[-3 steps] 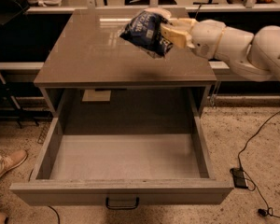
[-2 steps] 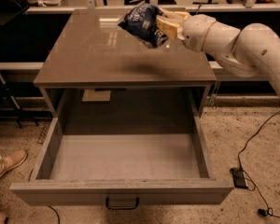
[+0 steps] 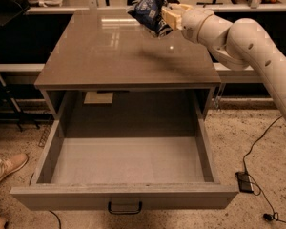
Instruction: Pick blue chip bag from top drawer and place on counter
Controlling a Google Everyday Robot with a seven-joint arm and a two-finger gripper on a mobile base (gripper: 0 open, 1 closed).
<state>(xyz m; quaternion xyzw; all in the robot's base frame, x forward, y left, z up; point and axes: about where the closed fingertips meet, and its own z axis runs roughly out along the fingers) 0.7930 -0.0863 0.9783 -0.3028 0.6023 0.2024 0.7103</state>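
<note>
Crumpled foil, dark blue with white patches, makes up the blue chip bag (image 3: 149, 11), which we see pinched in the tan fingers (image 3: 174, 14) of the gripper (image 3: 166, 17), over the far right part of the counter (image 3: 119, 56). That top is flat, glossy and grey-brown, with square edges and broad open surface left and forward of the bag. The smooth white arm (image 3: 257, 51) reaches in from the right. Below, the top drawer (image 3: 124, 194) stands pulled out, its deep rectangular well matte grey, a small dark handle (image 3: 125, 207) centred on its flat front.
</note>
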